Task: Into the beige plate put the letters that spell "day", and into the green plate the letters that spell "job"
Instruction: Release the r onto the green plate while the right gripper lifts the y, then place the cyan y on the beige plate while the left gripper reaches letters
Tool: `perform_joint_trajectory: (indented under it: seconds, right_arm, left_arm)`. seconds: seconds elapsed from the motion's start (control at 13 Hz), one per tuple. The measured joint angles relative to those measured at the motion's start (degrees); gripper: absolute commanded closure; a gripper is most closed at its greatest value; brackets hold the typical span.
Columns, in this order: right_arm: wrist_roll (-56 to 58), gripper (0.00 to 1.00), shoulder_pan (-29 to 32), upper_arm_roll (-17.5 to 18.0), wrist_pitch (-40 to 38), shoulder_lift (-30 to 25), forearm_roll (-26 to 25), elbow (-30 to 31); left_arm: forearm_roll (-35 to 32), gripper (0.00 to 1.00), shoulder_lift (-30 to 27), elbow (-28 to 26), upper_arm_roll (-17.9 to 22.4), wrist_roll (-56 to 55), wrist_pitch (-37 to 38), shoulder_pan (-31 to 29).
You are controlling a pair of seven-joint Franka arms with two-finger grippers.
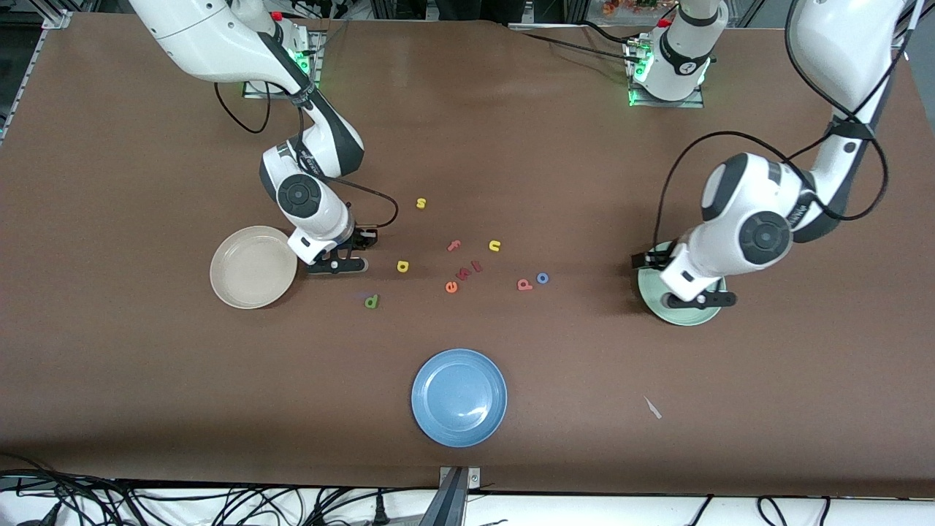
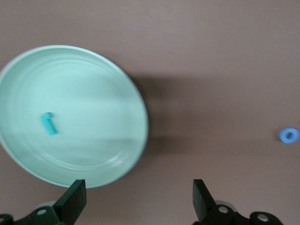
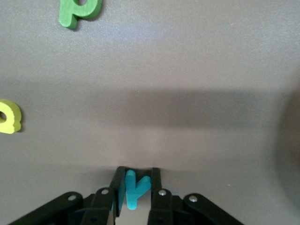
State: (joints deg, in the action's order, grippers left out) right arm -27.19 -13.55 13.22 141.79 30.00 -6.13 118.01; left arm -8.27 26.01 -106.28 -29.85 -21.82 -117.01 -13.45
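My right gripper (image 1: 336, 265) is down at the table beside the beige plate (image 1: 253, 267), shut on the teal y (image 3: 135, 187). The yellow a (image 1: 402, 266) and the dark green d (image 1: 372, 301) lie on the table close by, toward the middle. My left gripper (image 1: 700, 299) hangs over the edge of the green plate (image 1: 661, 303), open with nothing between its fingers (image 2: 75, 201). The teal j (image 2: 48, 123) lies in the green plate (image 2: 93, 154). The blue o (image 1: 542, 277) and the pinkish-red p (image 1: 524, 284) lie side by side on the table, between the middle and the green plate.
Other letters are scattered mid-table: a yellow s (image 1: 421, 203), a pink f (image 1: 453, 245), a yellow u (image 1: 494, 245), an orange e (image 1: 451, 287). A blue plate (image 1: 459, 396) sits nearer the front camera. A small pale scrap (image 1: 652, 408) lies on the cloth.
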Motion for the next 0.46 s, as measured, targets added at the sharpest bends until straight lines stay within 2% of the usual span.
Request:
perform_joint_trajectory:
  seconds: [0.23, 0.46]
  right_arm:
    - [0.0, 0.79, 0.0, 0.0, 0.0, 0.0, 0.0, 0.0]
    - [0.0, 0.81, 0.0, 0.01, -0.01, 0.01, 0.0, -0.05]
  left_arm:
    - [0.0, 0.0, -0.05, 1.06, -3.11, -0.37, 0.01, 1.38]
    - [0.0, 0.0, -0.05, 3.98, -3.31, -0.36, 1.1, 3.86]
